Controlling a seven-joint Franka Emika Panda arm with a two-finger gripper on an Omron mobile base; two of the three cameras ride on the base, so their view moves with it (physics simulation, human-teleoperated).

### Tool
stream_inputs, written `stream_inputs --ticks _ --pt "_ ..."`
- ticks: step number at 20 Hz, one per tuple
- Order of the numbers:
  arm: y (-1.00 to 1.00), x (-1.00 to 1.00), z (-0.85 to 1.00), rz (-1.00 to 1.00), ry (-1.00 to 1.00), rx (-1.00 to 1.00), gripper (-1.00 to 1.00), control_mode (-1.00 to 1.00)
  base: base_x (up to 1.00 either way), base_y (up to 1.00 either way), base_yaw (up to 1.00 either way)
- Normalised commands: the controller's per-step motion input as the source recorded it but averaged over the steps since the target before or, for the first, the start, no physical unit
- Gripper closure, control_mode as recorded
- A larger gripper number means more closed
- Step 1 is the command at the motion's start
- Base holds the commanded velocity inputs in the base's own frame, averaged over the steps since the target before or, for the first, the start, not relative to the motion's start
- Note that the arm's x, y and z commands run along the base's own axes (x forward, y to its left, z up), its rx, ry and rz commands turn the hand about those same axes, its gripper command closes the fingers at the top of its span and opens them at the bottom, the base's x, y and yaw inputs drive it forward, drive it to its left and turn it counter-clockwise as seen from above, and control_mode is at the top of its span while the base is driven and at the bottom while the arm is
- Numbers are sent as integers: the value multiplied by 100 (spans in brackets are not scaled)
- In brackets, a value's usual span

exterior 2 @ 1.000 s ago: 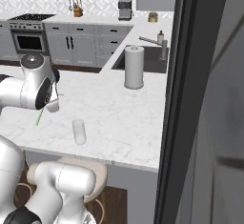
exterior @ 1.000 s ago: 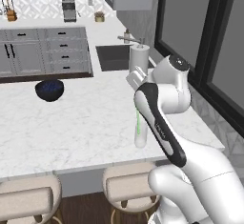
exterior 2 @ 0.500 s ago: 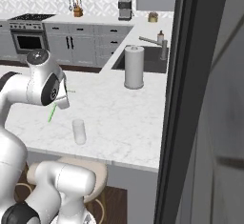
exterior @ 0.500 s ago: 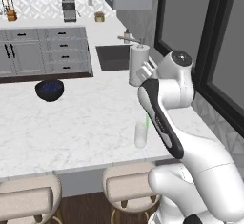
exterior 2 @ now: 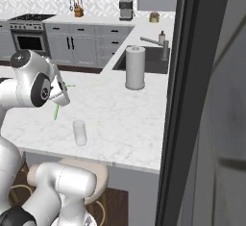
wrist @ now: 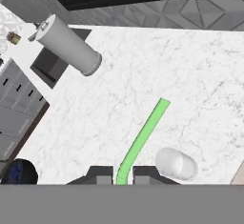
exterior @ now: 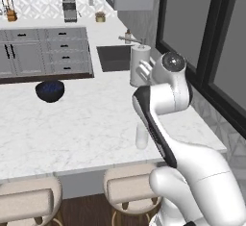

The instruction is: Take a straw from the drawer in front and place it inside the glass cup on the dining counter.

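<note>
My gripper (wrist: 121,174) is shut on the upper part of the thin light-green straw (wrist: 143,137), which points away over the white marble dining counter (wrist: 167,61). In the right base view the hand hangs above the counter's near left part and the straw (exterior 2: 56,110) sticks out below it, up and to the left of the clear glass cup (exterior 2: 79,132). The cup (wrist: 175,163) stands upright near the counter's front edge, just right of my fingertips in the hand view. My arm rises to the right of the cup (exterior: 141,136) in the left base view. The drawer is out of view.
A white paper towel roll (exterior 2: 135,68) stands by the sink (exterior 2: 151,61) at the counter's far side. A dark blue bowl (exterior: 50,90) sits on the counter's left part. Two stools (exterior: 29,201) stand under the front edge. Grey cabinets (exterior: 43,52) line the far wall.
The arm has swung the straw rightward over the counter toward the glass cup, and the hand has turned. The gripper stays shut on the straw; the cup has not moved.
</note>
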Motion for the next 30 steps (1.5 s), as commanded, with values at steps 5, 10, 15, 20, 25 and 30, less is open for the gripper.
stream_inputs --ticks 5,10,15,20,25,30 --pt "-11 27 0 0 -1 -4 100 -100 0 0 0" --pt "-5 39 -7 0 0 0 100 -100 0 0 0" --pt "0 3 -33 0 0 0 100 -100 0 0 0" --pt "-3 11 -39 0 0 -4 100 -100 0 0 0" --pt "-4 38 -36 0 0 -3 100 -100 0 0 0" --pt "0 48 -29 0 0 0 100 -100 0 0 0"
